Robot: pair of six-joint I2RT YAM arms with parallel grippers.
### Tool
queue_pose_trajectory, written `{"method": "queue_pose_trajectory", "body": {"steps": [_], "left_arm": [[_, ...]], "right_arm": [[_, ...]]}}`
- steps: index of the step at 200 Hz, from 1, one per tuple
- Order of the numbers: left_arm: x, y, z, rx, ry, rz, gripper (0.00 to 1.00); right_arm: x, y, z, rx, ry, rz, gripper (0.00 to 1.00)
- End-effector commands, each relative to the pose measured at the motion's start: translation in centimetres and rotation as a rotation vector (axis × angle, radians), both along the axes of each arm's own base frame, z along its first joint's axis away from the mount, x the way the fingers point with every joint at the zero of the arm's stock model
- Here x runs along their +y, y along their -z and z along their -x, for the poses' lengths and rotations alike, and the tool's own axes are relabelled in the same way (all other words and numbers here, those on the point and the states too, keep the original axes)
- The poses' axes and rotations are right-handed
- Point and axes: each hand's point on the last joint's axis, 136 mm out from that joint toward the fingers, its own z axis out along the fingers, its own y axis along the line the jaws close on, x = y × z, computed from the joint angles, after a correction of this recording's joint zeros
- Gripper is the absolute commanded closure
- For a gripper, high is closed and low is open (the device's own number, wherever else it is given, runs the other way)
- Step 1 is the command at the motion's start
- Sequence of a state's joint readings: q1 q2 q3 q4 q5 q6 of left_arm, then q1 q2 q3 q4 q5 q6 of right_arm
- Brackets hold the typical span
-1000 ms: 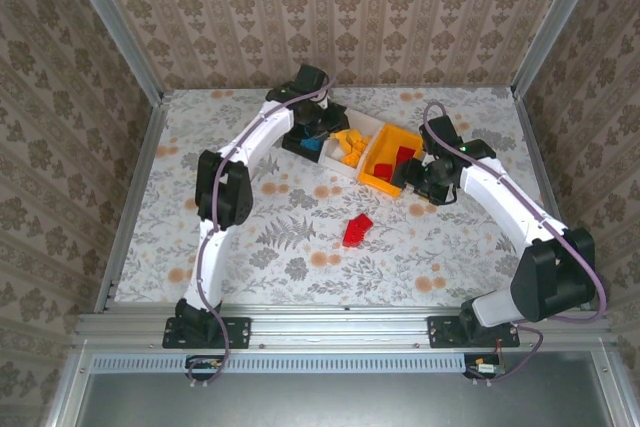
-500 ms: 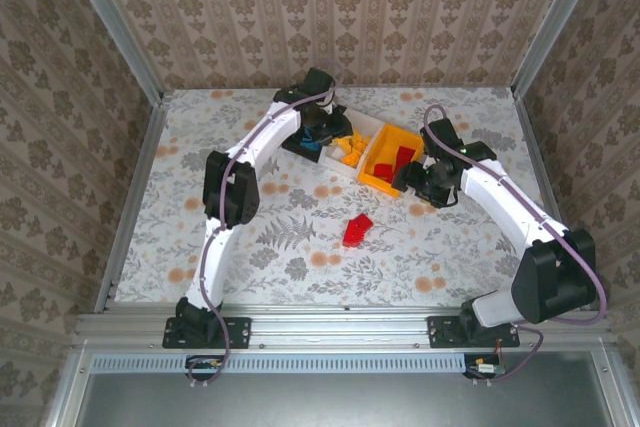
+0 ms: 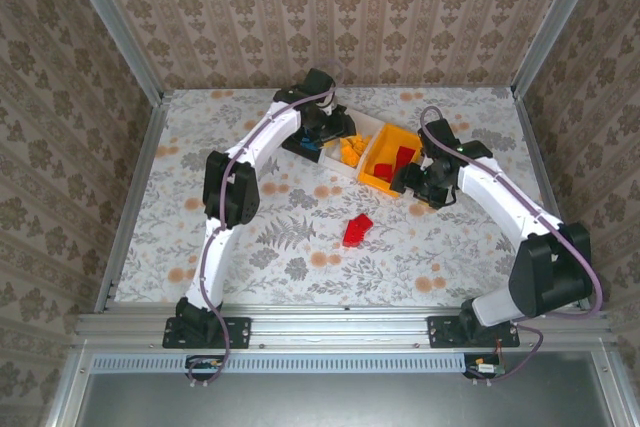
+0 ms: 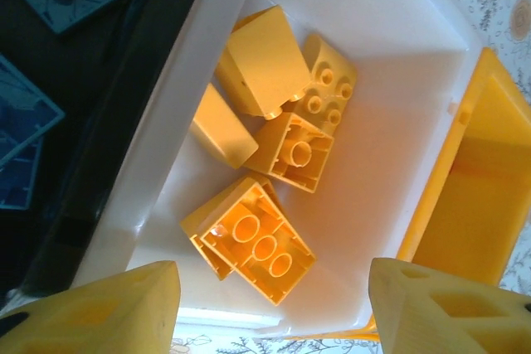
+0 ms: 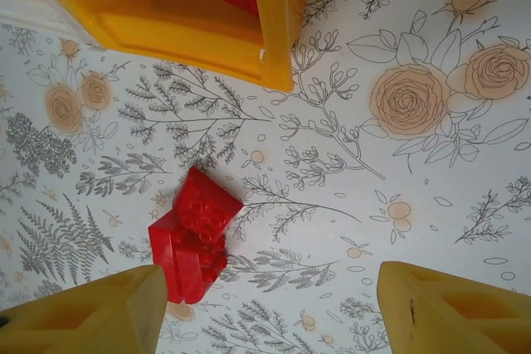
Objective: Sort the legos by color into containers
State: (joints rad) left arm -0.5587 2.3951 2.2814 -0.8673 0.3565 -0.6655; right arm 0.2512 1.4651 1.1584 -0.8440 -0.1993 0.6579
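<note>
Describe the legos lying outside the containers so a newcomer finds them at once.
Look at the floral table, at the orange-yellow container near its far middle. Come toward the arm bases from that container onto bare tabletop. Two red legos lie there together, while the other legos in view sit inside containers.

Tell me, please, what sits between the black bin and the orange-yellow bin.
The white bin, holding orange-yellow legos, sits between the black bin and the orange-yellow bin, as the left wrist view shows.

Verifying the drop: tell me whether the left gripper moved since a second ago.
Yes. The left gripper moved only slightly, and is over the white bin.
</note>
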Motion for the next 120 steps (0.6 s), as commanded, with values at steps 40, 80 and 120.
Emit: {"method": "queue_pose_trajectory", "body": {"steps": [40, 80, 120], "left_arm": [[2.6, -6.4, 1.9, -0.189, 0.098, -0.121, 0.31], [5.1, -6.3, 3.9, -0.209, 0.114, -0.193, 0.29], [6.0, -5.4, 5.4, -0.190, 0.113, -0.192, 0.27]], "right_arm": [[2.9, 4.4, 2.5, 0.187, -0.143, 0.014, 0.31], [6.0, 6.3, 3.9, 0.249, -0.307, 0.087, 0.34], [7.4, 6.6, 4.0, 0.252, -0.362, 0.119, 0.35]]}}
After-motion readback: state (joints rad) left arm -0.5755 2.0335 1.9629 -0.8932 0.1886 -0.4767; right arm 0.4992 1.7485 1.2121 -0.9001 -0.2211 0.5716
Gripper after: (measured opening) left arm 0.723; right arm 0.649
